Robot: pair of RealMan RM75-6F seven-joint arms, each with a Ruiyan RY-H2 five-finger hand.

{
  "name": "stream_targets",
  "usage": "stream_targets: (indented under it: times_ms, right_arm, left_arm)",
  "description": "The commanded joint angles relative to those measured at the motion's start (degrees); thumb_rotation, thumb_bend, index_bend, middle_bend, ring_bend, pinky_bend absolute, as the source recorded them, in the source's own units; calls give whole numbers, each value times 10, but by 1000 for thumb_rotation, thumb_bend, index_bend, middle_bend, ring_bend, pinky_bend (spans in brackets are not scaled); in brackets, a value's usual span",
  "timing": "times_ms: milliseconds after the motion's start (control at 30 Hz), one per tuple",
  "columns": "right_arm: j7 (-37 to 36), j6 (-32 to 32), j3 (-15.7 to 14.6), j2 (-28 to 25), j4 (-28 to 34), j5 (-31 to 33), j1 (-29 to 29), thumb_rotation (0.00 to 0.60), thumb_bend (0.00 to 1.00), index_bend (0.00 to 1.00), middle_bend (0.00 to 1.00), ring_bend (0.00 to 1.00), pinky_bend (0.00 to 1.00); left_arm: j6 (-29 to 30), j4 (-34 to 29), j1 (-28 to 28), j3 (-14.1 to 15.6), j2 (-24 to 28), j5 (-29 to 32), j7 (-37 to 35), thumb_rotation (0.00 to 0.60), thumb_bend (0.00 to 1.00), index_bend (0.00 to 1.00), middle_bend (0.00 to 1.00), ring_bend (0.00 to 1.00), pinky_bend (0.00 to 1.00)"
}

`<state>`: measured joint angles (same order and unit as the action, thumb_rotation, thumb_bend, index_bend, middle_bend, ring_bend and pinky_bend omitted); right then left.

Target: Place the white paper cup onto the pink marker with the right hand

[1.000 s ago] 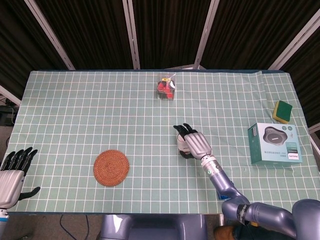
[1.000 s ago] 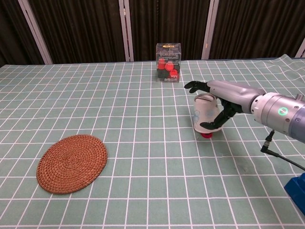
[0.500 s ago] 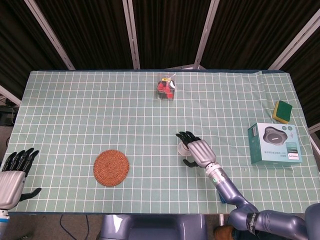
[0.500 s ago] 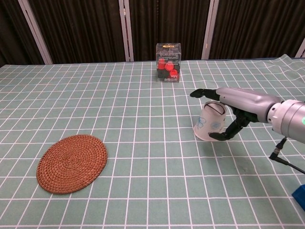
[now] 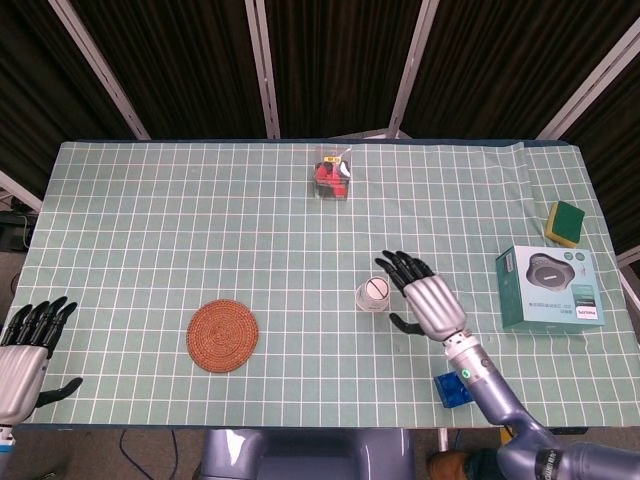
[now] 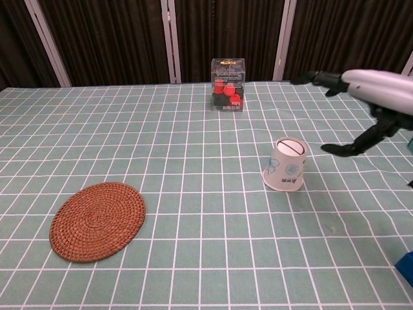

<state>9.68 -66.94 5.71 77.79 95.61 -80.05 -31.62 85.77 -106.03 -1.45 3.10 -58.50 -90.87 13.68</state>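
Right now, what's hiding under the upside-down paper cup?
Nothing shows under the white paper cup. It sits mouth-down on the checked tablecloth and its wall covers whatever is inside. The right hand is open beside it.

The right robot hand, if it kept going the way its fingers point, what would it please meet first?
Probably nothing nearby: the right robot hand points up-left past the cup, toward the clear box, though depth is unclear.

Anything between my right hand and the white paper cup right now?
Nothing visible. The right hand is open just right of the upside-down white paper cup, with only bare checked tablecloth between them.
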Motion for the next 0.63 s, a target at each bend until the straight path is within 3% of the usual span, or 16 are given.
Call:
stream_targets:
  times_ms: [33, 300, 633]
  right_arm:
    - [-7, -75, -25, -49, -35, -69, 42, 600, 203, 0, 0, 0, 81]
    - [-75, -183, -49, -94, -92, -95, 124, 600, 0, 0, 0, 0, 0]
    - [-84, -252, -64, -94, -111, -68, 213, 600, 0, 0, 0, 0, 0]
  left_arm:
    - [8, 7, 3, 2, -5, -13, 3, 600, 0, 0, 0, 0, 0]
    - [27, 20, 9, -1, -14, -27, -1, 600, 0, 0, 0, 0, 0]
    - [27, 34, 8, -8, -17, -18, -14, 600, 0, 0, 0, 0, 0]
